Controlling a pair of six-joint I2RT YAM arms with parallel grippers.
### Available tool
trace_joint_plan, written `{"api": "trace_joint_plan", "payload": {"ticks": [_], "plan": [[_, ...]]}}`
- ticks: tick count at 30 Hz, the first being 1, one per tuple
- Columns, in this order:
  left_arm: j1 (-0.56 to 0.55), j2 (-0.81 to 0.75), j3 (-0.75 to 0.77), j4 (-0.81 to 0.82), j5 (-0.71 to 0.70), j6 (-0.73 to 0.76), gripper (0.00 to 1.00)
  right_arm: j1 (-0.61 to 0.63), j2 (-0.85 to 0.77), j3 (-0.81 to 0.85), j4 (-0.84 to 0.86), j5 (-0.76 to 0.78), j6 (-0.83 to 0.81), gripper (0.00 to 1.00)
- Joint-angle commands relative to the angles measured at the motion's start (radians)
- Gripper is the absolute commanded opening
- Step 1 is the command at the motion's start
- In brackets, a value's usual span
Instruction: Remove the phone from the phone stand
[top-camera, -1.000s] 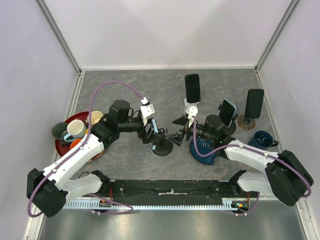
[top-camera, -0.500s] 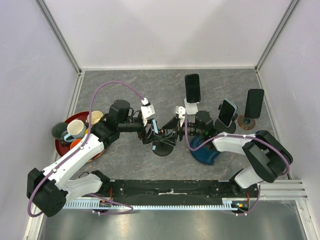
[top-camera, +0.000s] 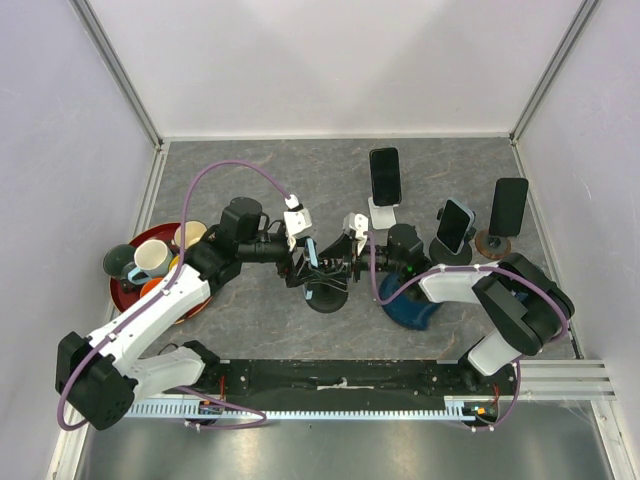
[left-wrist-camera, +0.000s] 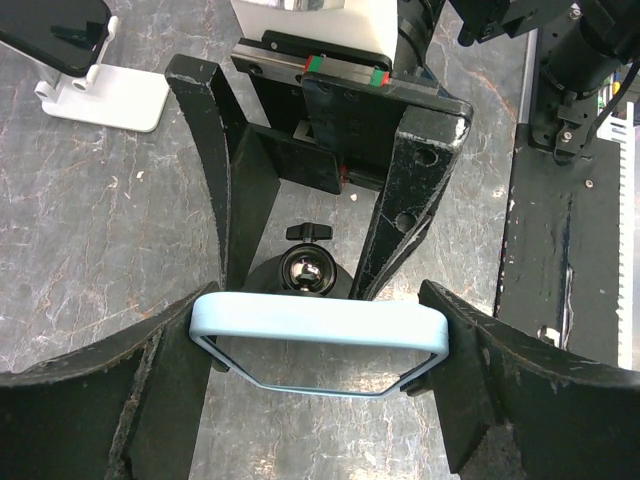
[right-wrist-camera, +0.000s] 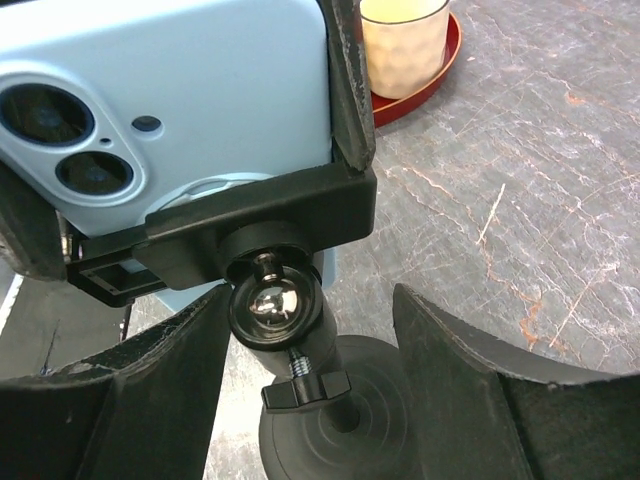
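A light-blue phone sits clamped in a black phone stand near the table's middle. My left gripper is shut on the phone, one finger pressed on each side edge of it. The stand's ball joint shows just beyond the phone. My right gripper comes in from the right, its jaws straddling the ball joint under the clamp. The left finger is close to the joint housing and the right finger stands apart from it. The phone's back and camera lenses fill the upper left.
Three other phones on stands are at the back right. A blue bowl lies under my right arm, with a dark mug beside it. A red tray holds several cups at the left.
My right gripper has moved left to the stand, and its jaws have narrowed around the ball joint. The left gripper has kept its hold on the phone and stayed in place.
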Motion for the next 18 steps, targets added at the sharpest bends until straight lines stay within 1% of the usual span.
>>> {"api": "trace_joint_plan", "payload": {"ticks": [1,2,5,8,9,11,12,14,15,17,18], "plan": [[-0.008,0.003,0.039,0.027,0.074,0.017,0.22,0.007,-0.026,0.033,-0.029,-0.008,-0.072,0.72],[-0.006,0.003,0.039,0.027,0.075,0.017,0.23,0.007,-0.027,0.037,-0.053,-0.003,-0.08,0.72],[-0.008,-0.001,0.041,0.025,0.083,0.015,0.23,0.007,-0.027,0.03,-0.042,0.006,-0.086,0.68],[-0.008,0.003,0.042,0.028,0.089,0.011,0.24,0.01,-0.032,0.028,-0.036,0.001,-0.086,0.58],[-0.008,0.009,0.044,0.027,0.095,0.006,0.24,0.01,-0.033,0.028,-0.036,0.001,-0.087,0.53],[-0.008,0.01,0.047,0.027,0.105,0.0,0.25,0.011,-0.041,0.027,-0.034,0.004,-0.095,0.49],[-0.009,0.01,0.05,0.027,0.114,-0.002,0.25,0.013,-0.042,0.025,-0.034,0.004,-0.097,0.42],[-0.009,0.01,0.052,0.027,0.117,-0.003,0.27,0.018,-0.046,0.024,-0.033,0.009,-0.101,0.35],[-0.009,0.012,0.052,0.027,0.112,-0.003,0.3,0.021,-0.046,0.022,-0.033,0.015,-0.103,0.25],[-0.009,0.006,0.052,0.027,0.102,0.0,0.34,0.021,-0.047,0.011,-0.018,0.026,-0.103,0.1],[-0.009,0.001,0.053,0.028,0.086,0.0,0.4,0.022,-0.044,0.007,-0.008,0.03,-0.104,0.0]]}}
